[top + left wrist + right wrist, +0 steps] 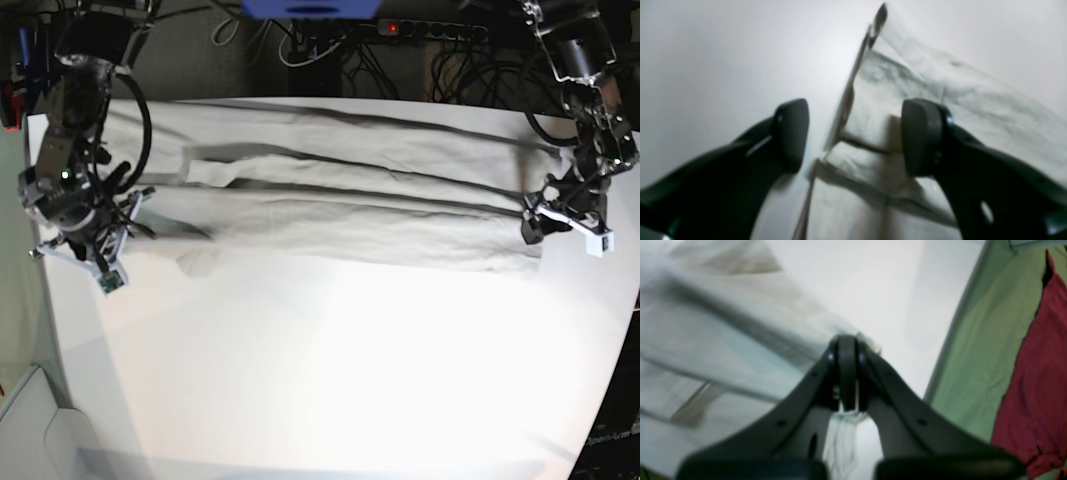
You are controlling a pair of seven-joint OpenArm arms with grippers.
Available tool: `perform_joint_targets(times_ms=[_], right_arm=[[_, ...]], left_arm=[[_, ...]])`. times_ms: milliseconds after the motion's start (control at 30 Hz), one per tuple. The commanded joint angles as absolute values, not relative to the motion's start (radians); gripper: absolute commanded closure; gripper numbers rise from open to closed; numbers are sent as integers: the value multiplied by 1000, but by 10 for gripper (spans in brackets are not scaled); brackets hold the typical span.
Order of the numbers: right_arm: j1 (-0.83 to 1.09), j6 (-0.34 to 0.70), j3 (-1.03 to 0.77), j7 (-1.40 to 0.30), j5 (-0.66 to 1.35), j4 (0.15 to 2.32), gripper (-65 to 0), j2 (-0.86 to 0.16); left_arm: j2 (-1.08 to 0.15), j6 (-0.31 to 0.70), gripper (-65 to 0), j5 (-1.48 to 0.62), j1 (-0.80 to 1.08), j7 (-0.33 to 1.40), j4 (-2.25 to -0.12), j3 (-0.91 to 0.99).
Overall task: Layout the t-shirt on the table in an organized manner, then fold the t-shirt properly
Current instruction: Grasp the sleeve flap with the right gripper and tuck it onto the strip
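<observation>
The pale grey-beige t-shirt lies stretched in long folds across the far half of the white table. At the shirt's left end, my right gripper is shut on the t-shirt; the right wrist view shows its jaws pressed together, with cloth pinched between them and trailing away to the left. At the shirt's right end, my left gripper stands open. In the left wrist view its fingers straddle the shirt's folded edge, which lies on the table between them.
The table's edge runs close beside the right gripper, with green cloth and red cloth beyond it. A power strip and cables sit behind the table. A white box stands at the near left.
</observation>
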State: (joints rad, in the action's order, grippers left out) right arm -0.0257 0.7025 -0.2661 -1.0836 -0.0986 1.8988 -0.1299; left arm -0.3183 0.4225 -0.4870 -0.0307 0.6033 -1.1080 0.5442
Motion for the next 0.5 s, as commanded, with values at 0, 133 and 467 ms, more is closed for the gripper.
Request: perform_joint_targets(times_ms=[0, 133, 467], right_arm=[[-18, 698, -272, -1086, -105, 1934, 0, -136], [61, 698, -314, -1086, -105, 1969, 0, -108], [188, 698, -380, -1076, -105, 1974, 0, -62]], left_arm=[[-328, 412, -431, -469, -33, 644, -1110, 544], [-328, 412, -432, -469, -33, 644, -1110, 544], [-331, 412, -433, -466, -30, 645, -1110, 544]])
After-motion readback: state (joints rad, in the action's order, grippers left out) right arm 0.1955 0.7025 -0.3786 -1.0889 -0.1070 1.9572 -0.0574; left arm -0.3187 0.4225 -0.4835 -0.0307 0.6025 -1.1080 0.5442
